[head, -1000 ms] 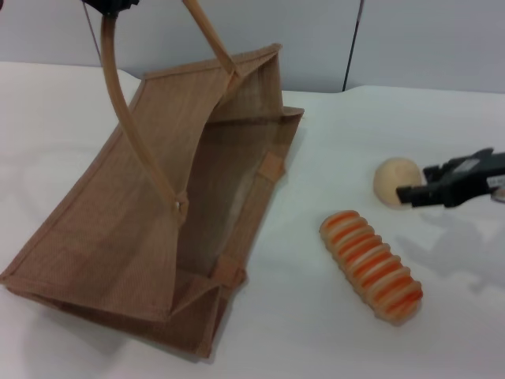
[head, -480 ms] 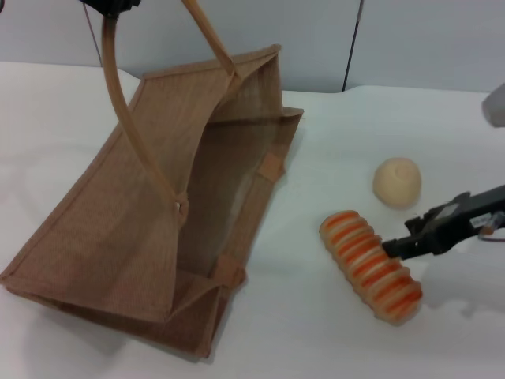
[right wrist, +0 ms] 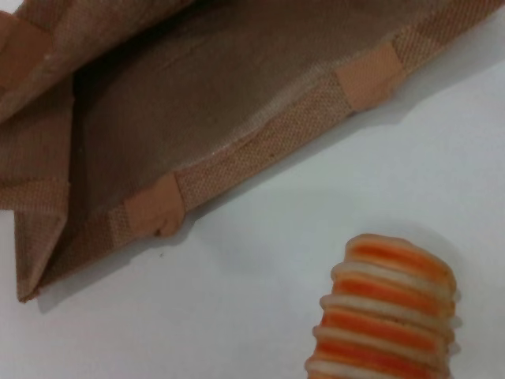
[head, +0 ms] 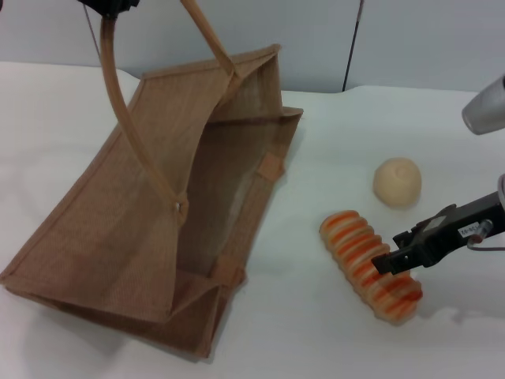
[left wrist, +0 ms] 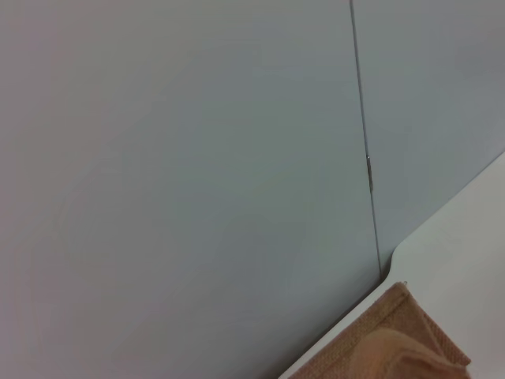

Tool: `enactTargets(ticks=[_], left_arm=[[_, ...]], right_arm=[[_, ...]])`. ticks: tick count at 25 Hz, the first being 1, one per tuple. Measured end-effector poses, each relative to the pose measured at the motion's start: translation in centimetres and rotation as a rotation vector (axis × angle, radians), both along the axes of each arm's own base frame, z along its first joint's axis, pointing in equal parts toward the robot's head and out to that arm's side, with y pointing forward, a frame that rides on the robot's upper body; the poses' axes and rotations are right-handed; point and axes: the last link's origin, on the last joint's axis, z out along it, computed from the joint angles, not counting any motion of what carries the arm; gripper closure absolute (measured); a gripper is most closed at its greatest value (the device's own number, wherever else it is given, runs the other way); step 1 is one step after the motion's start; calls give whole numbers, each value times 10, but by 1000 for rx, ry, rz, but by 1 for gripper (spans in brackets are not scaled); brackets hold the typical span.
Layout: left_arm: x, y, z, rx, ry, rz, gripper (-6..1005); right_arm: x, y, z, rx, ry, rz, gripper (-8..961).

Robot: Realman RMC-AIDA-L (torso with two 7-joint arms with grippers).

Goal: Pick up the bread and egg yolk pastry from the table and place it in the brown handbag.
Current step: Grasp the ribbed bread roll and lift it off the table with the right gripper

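the bread [head: 370,267] lies on the white table [head: 316,332] at about 4 o'clock from the bag [head: 158,213], well apart from it, its long axis running from 11 to 5 o'clock. the pastry [head: 397,181] sits near it at 1 o'clock, not touching. the bag lies tipped with its mouth open toward the foods, one handle held up by the left tool [head: 110,6] at 11 o'clock in the head view; whether that tool is clenched on the strap cannot be told, as only a dark edge of it shows.

the loaf looks light and soft, with a ridged surface that should give the fingers some purchase; it may dent if squeezed hard. the best hold is likely across its narrow width near the middle, so it hangs level and does not pivot. the pastry looks smooth and round, so it may roll or slip from a shallow pinch.

the right tool [head: 388,264] is over the loaf's outer half, its dark tips at the ridges; it is open and not yet gripping. a second ago it was beside the pastry at 3 o'clock; half a second ago it had dropped toward the loaf, and now it sits lower and closer over it. the bread, pastry and bag have not shifted.
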Motion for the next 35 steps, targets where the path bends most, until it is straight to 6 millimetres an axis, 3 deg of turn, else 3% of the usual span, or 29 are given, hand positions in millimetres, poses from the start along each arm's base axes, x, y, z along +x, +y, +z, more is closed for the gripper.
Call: enactTargets(ticks=[21, 35], left_arm=[[-3, 2, -3, -12, -1, 11, 881], [-5, 4, -6, -20, -8, 20, 881]], right_arm=[[15, 4, -14, -30, -37, -53, 307], [10, 1, -25, -96, -48, -43, 307]])
